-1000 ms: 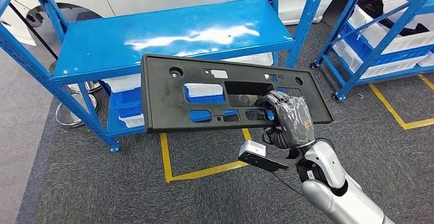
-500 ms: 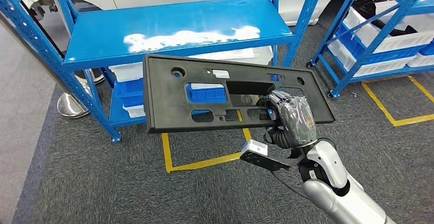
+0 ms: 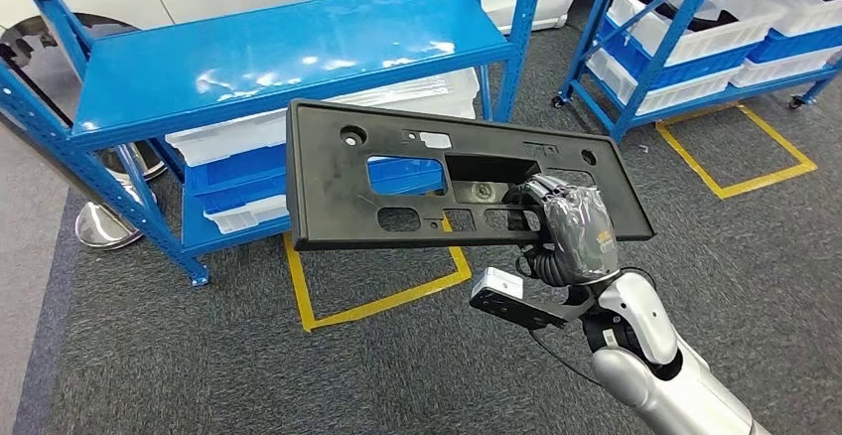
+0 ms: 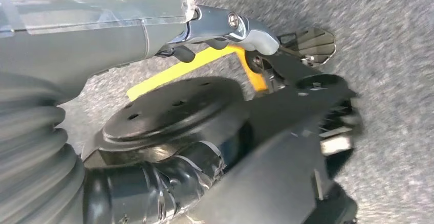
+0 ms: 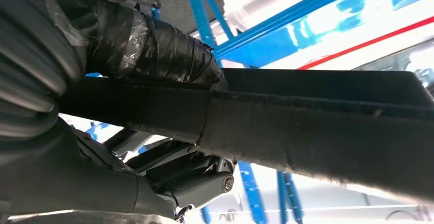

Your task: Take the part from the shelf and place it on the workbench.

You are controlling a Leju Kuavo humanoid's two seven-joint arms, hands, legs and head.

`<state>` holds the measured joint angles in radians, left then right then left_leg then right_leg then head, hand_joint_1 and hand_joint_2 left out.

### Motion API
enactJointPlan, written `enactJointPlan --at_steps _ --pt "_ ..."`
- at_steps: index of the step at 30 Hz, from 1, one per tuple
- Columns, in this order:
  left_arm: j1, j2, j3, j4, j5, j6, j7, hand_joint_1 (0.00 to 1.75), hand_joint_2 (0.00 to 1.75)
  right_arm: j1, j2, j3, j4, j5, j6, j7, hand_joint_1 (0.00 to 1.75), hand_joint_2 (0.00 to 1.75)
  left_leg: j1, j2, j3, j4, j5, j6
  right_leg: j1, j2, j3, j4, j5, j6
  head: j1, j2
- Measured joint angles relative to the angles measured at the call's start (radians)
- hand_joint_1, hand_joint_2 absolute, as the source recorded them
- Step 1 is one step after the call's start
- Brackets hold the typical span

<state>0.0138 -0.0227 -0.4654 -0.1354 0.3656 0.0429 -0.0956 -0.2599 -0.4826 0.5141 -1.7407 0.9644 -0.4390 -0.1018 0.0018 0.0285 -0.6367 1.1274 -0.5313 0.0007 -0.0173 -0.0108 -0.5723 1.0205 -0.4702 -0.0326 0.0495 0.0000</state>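
One hand, the right hand, is seen nearest, at the lower right of the head view, closed around the near long edge of the black part. From the right wrist view the grip is confirmed: the taped thumb is laid over one face of the part's edge while the darker fingers are curled beneath it. The part, a long flat panel with several cut-outs, is held roughly level in the air above the grey carpet and a yellow floor marking, well clear of any surface.

The carrying step is judged to be in hand: the part is off the shelf and no workbench can be made out. A turn or walk toward the workbench is called for next, with the grip kept firm, since the panel is held near one end and could tip or swing.

The left hand is seen from its wrist view above the carpet; it is open.

Beyond the part, the blue shelf stands with white bins on its lower level. Farther right, a second blue rack holds more bins.
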Motion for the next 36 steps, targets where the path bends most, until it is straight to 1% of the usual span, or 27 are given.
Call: enactJointPlan --at_steps 2,3,4,6,8,9,10,12,13,14,16,17,18,19,20,21,23,24,25,27,28,30,31,33,34,35,36 --pt "0.001 0.0 0.0 0.0 0.001 0.0 0.0 0.0 1.75 0.002 0.0 -0.001 0.0 -0.002 0.003 0.0 1.75 1.75 0.002 -0.019 -0.044 0.127 -0.071 -0.003 0.001 0.02 -0.019 0.004 0.011 -0.003 0.0 0.0" --pt "0.001 0.0 0.0 0.0 0.002 0.0 0.0 0.0 1.75 0.004 0.0 -0.001 0.0 -0.004 0.005 0.001 1.75 1.75 0.002 -0.021 -0.051 0.163 -0.084 -0.004 0.001 0.031 -0.028 0.007 0.016 -0.002 0.0 0.0" --pt "0.001 0.0 0.0 0.0 0.002 0.001 0.0 0.0 1.75 0.007 0.0 -0.001 0.0 -0.006 0.006 0.002 1.75 1.75 0.003 -0.022 -0.04 0.162 -0.078 -0.004 0.001 0.043 -0.035 0.01 0.02 0.0 0.0 0.0" --pt "0.001 0.0 0.0 0.0 0.002 0.002 0.001 0.0 1.75 0.01 0.0 -0.004 0.0 -0.009 0.008 0.004 1.75 1.75 0.005 -0.04 0.035 0.05 -0.025 0.0 -0.001 0.067 -0.047 0.019 0.026 0.006 0.0 0.0" --pt "0.003 0.001 0.0 0.0 0.003 0.003 0.002 0.0 1.75 0.012 -0.001 -0.009 0.0 -0.01 0.009 0.005 1.75 1.75 0.009 -0.086 0.101 -0.068 0.007 0.004 0.0 0.089 -0.061 0.03 0.031 0.015 0.0 0.0" --pt "0.003 0.001 0.0 0.0 0.003 0.003 0.002 0.0 1.75 0.013 -0.002 -0.013 -0.001 -0.01 0.009 0.006 1.75 1.75 0.009 -0.102 0.113 -0.095 0.01 0.005 0.0 0.097 -0.068 0.033 0.035 0.021 0.0 0.0" --pt "0.004 0.001 0.0 0.0 0.003 0.003 0.003 0.0 1.75 0.015 -0.004 -0.016 -0.001 -0.01 0.009 0.006 1.75 1.75 0.008 -0.105 0.114 -0.101 0.008 0.007 -0.001 0.107 -0.073 0.033 0.04 0.029 0.0 0.0" --pt "0.006 0.001 0.0 0.0 0.003 0.003 0.003 0.0 1.75 0.019 -0.01 -0.019 -0.002 -0.01 0.009 0.007 1.75 1.75 0.008 -0.08 0.111 -0.107 0.02 0.016 -0.004 0.119 -0.081 0.032 0.049 0.044 0.0 0.0" --pt "0.007 0.001 0.0 0.0 0.003 0.003 0.003 0.0 1.75 0.022 -0.013 -0.021 -0.002 -0.01 0.01 0.007 1.75 1.75 0.01 -0.067 0.111 -0.111 0.026 0.023 -0.004 0.107 -0.087 0.041 0.042 0.048 0.001 0.0" --pt "0.007 0.001 0.0 0.0 0.003 0.003 0.003 0.0 1.75 0.023 -0.016 -0.024 -0.002 -0.01 0.01 0.008 1.75 1.75 0.012 -0.053 0.109 -0.116 0.032 0.03 -0.003 0.086 -0.1 0.067 0.023 0.051 0.002 0.0" --pt "0.008 0.001 0.0 0.0 0.003 0.004 0.003 0.0 1.75 0.026 -0.02 -0.028 -0.002 -0.01 0.012 0.008 1.75 1.75 0.01 -0.028 0.102 -0.119 0.038 0.038 -0.001 0.036 -0.146 0.175 -0.047 0.056 0.003 0.0" --pt "0.009 0.002 0.0 0.0 0.003 0.005 0.003 0.0 1.75 0.027 -0.02 -0.028 -0.002 -0.01 0.013 0.008 1.75 1.75 0.009 -0.014 0.099 -0.118 0.039 0.039 -0.002 0.025 -0.17 0.238 -0.077 0.058 0.002 0.0" --pt "0.01 0.001 0.0 0.0 0.003 0.005 0.003 0.0 1.75 0.029 -0.021 -0.029 -0.002 -0.01 0.015 0.009 1.75 1.75 0.007 -0.001 0.095 -0.116 0.039 0.04 -0.003 0.02 -0.184 0.282 -0.094 0.06 0.003 0.0" --pt "0.01 0.001 0.0 0.0 0.003 0.005 0.003 0.0 1.75 0.031 -0.021 -0.029 -0.002 -0.01 0.016 0.009 1.75 1.75 0.006 0.013 0.093 -0.114 0.039 0.039 -0.004 0.016 -0.18 0.292 -0.092 0.061 0.003 0.0" --pt "0.01 0.001 0.0 0.0 0.003 0.005 0.003 0.0 1.75 0.033 -0.021 -0.029 -0.002 -0.01 0.017 0.009 1.75 1.75 0.006 0.026 0.091 -0.111 0.039 0.039 -0.005 0.012 -0.156 0.263 -0.074 0.06 0.002 0.0" --pt "0.009 0.001 0.0 0.0 0.003 0.005 0.003 0.0 1.75 0.034 -0.021 -0.029 -0.002 -0.01 0.018 0.009 1.75 1.75 0.006 0.038 0.091 -0.11 0.038 0.038 -0.004 0.0 -0.115 0.201 -0.046 0.058 0.002 0.0" --pt "0.007 0.001 0.0 0.0 0.003 0.004 0.003 0.0 1.75 0.033 -0.021 -0.03 -0.002 -0.01 0.019 0.009 1.75 1.75 0.002 0.059 0.091 -0.108 0.036 0.033 0.005 -0.036 -0.04 0.072 -0.013 0.047 0.002 0.0" --pt "0.006 0.001 0.0 0.0 0.003 0.004 0.003 0.0 1.75 0.033 -0.021 -0.031 -0.003 -0.01 0.019 0.009 1.75 1.75 0.0 0.067 0.092 -0.108 0.036 0.028 0.01 -0.047 -0.022 0.036 -0.007 0.04 0.002 0.0" --pt "0.005 0.001 0.0 0.0 0.003 0.004 0.003 0.0 1.75 0.033 -0.022 -0.031 -0.003 -0.01 0.019 0.009 1.75 1.75 -0.001 0.076 0.092 -0.108 0.036 0.023 0.015 -0.049 -0.019 0.024 -0.01 0.034 0.002 0.0" --pt "0.003 0.001 0.0 0.0 0.003 0.004 0.003 0.0 1.75 0.034 -0.023 -0.033 -0.004 -0.009 0.02 0.009 1.75 1.75 -0.002 0.088 0.093 -0.11 0.034 0.012 0.014 -0.027 -0.023 0.019 -0.003 0.023 0.002 0.0" --pt "0.003 0.002 0.0 0.0 0.003 0.004 0.003 0.0 1.75 0.034 -0.023 -0.033 -0.005 -0.009 0.021 0.009 1.75 1.75 -0.001 0.078 0.091 -0.103 0.026 0.005 0.011 -0.017 -0.024 0.015 0.001 0.017 0.002 0.0" --pt "0.003 0.002 0.0 0.0 0.003 0.003 0.003 0.0 1.75 0.033 -0.023 -0.034 -0.007 -0.007 0.021 0.009 1.75 1.75 0.001 0.026 0.064 -0.038 -0.021 -0.004 0.005 -0.001 -0.024 0.007 0.01 0.005 0.002 0.0" --pt "0.003 0.003 0.0 0.0 0.003 0.002 0.003 0.0 1.75 0.032 -0.022 -0.034 -0.007 -0.006 0.022 0.009 1.75 1.75 0.001 -0.001 0.036 0.026 -0.056 -0.006 0.006 0.008 -0.027 0.006 0.012 0.002 0.002 0.0" --pt "0.005 0.003 0.0 0.0 0.003 -0.001 0.003 0.0 1.75 0.033 -0.021 -0.034 -0.007 -0.003 0.024 0.01 1.75 1.75 0.002 -0.022 -0.021 0.152 -0.106 -0.006 0.008 0.029 -0.032 0.009 0.015 -0.001 0.002 0.0" --pt "0.005 0.003 0.0 0.0 0.003 -0.002 0.003 0.0 1.75 0.033 -0.021 -0.033 -0.007 -0.001 0.025 0.011 1.75 1.75 0.002 -0.024 -0.032 0.176 -0.105 -0.005 0.009 0.041 -0.034 0.011 0.015 -0.002 0.002 0.0" --pt "0.006 0.003 0.0 0.0 0.004 -0.003 0.004 0.0 1.75 0.034 -0.021 -0.033 -0.007 0.002 0.026 0.012 1.75 1.75 0.002 -0.025 -0.023 0.159 -0.083 -0.003 0.009 0.053 -0.035 0.014 0.015 -0.002 0.002 0.0" --pt "0.006 0.003 0.0 0.0 0.004 -0.004 0.004 0.0 1.75 0.034 -0.021 -0.033 -0.007 0.006 0.026 0.013 1.75 1.75 0.002 -0.032 0.002 0.106 -0.046 0.0 0.009 0.066 -0.036 0.017 0.015 -0.002 0.002 0.0"
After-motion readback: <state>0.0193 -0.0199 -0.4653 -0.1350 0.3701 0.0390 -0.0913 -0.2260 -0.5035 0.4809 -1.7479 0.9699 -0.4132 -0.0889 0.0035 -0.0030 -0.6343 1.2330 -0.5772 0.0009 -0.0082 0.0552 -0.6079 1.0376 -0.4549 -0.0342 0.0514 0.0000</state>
